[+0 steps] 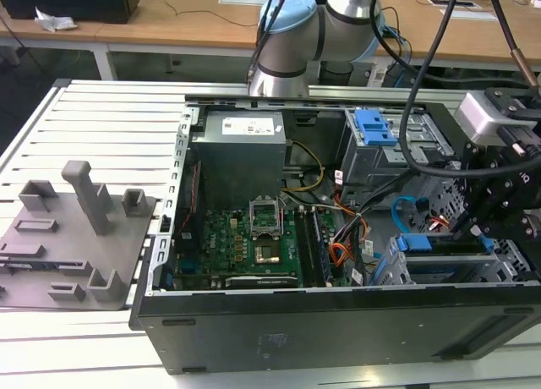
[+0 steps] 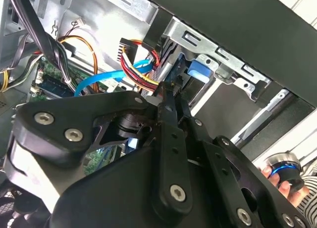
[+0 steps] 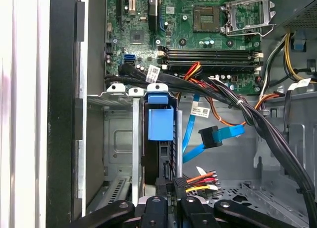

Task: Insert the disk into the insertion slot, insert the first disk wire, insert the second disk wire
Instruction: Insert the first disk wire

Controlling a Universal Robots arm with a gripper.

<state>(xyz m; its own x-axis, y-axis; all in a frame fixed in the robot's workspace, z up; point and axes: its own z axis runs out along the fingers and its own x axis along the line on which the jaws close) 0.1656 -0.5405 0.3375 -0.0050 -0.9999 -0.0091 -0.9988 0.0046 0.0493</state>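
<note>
Slatted metal table (image 1: 101, 118), open computer case (image 1: 338, 330) on it, grey fixture (image 1: 76, 237) alongside

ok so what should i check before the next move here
1. the disk in the insertion slot: ok, its blue carrier stands inside the cage.
2. gripper at the first disk wire: ok, right by its plug at the disk's end.
3. that plug seated in the disk: cannot tell, the gripper hides the joint.
4. the second disk wire plugged in: not ok, its black plug hangs free beside the disk.
</note>
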